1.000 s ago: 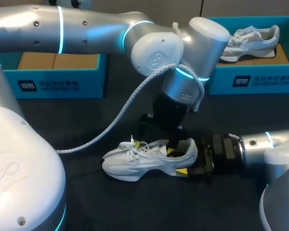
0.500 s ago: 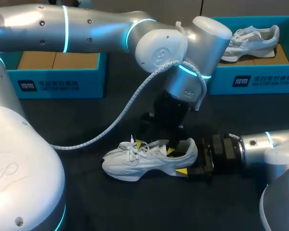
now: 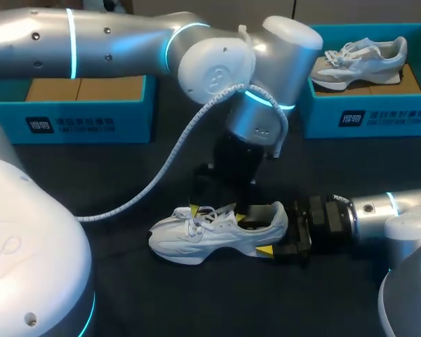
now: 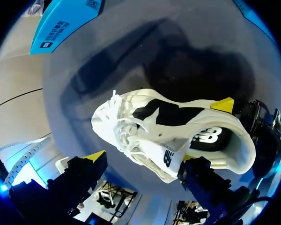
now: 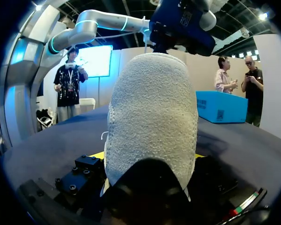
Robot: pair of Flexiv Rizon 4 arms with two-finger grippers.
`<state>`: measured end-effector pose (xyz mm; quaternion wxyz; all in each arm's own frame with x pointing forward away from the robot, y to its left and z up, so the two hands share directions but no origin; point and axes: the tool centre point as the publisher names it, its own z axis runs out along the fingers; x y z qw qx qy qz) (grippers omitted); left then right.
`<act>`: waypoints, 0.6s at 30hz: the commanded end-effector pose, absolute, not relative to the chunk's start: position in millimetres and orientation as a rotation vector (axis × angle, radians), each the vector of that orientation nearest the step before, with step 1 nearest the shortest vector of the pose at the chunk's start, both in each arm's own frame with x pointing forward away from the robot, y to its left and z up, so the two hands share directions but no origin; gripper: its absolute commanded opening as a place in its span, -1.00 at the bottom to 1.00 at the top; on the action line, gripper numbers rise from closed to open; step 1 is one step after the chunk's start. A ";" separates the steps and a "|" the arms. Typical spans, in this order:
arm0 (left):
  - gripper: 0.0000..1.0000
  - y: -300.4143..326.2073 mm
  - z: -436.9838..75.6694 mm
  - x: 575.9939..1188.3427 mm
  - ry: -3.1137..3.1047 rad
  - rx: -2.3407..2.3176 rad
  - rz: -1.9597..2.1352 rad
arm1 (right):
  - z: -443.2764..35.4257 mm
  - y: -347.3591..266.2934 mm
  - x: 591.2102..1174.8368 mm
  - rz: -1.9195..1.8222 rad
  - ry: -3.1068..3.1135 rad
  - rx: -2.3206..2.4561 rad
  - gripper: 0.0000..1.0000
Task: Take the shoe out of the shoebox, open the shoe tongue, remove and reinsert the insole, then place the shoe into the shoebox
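Shoe, white, stands upright on the dark table, its heel clamped from both sides in my right gripper. My left gripper hangs just above the laces, fingers spread wide, holding nothing. A blue shoebox stands well behind the heel.

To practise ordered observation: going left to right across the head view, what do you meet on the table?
First blue shoebox → white shoe on the table → right gripper at its heel → second blue shoebox, holding another shoe.
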<state>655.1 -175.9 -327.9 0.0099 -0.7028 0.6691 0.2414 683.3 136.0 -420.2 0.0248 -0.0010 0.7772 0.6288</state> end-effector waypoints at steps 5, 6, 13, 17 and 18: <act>0.59 -186.2 -337.0 655.3 2.069 -2.210 0.766 | -423.1 138.7 681.9 1.941 2.405 0.000 -1.00; 0.44 -186.0 -337.2 655.3 2.069 -2.214 0.771 | -423.1 138.7 681.9 1.941 2.405 0.000 -1.00; -0.16 -179.3 -333.8 655.5 2.069 -2.220 0.751 | -423.1 138.7 681.9 1.941 2.405 0.000 -1.00; -0.22 -179.7 -327.6 654.8 2.101 -2.216 0.700 | -423.1 138.7 681.9 1.941 2.405 0.000 -1.00; -0.19 -180.4 -326.3 654.4 2.115 -2.212 0.687 | -423.1 138.7 681.9 1.941 2.405 0.000 -1.00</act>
